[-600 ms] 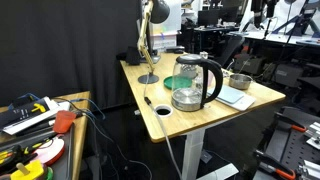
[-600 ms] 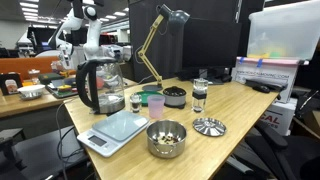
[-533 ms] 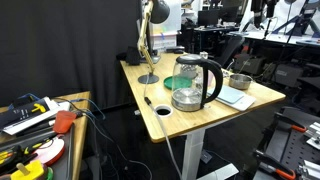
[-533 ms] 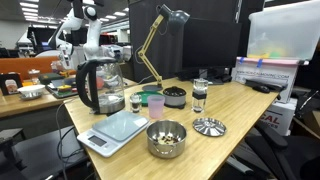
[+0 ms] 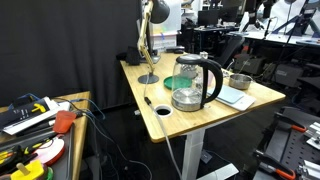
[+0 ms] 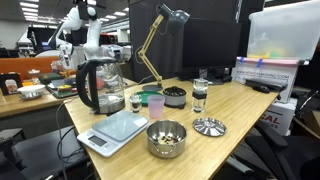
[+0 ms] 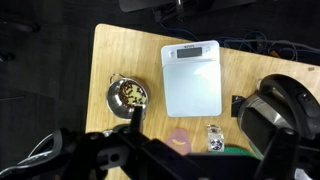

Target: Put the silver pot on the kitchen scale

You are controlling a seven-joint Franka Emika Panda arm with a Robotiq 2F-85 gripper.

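Note:
The silver pot (image 6: 166, 138) is small, round and shiny, with bits of food inside. It stands on the wooden table beside the kitchen scale (image 6: 115, 128), a flat pale slab, and does not touch it. Both show in an exterior view, the pot (image 5: 240, 81) behind the scale (image 5: 235, 97). In the wrist view the pot (image 7: 128, 95) lies left of the scale (image 7: 192, 77). My gripper (image 7: 170, 165) is a dark blur at the bottom edge, high above the table. It looks open and holds nothing. The white arm (image 6: 82, 28) stands behind the table.
A tall glass kettle (image 6: 98, 85) stands by the scale. A pink cup (image 6: 154, 104), a black round dish (image 6: 174, 96), a glass jar (image 6: 199, 95) and a metal lid (image 6: 209, 126) are nearby. A desk lamp (image 6: 160, 40) stands at the back, a green disc (image 5: 178, 84) by the kettle.

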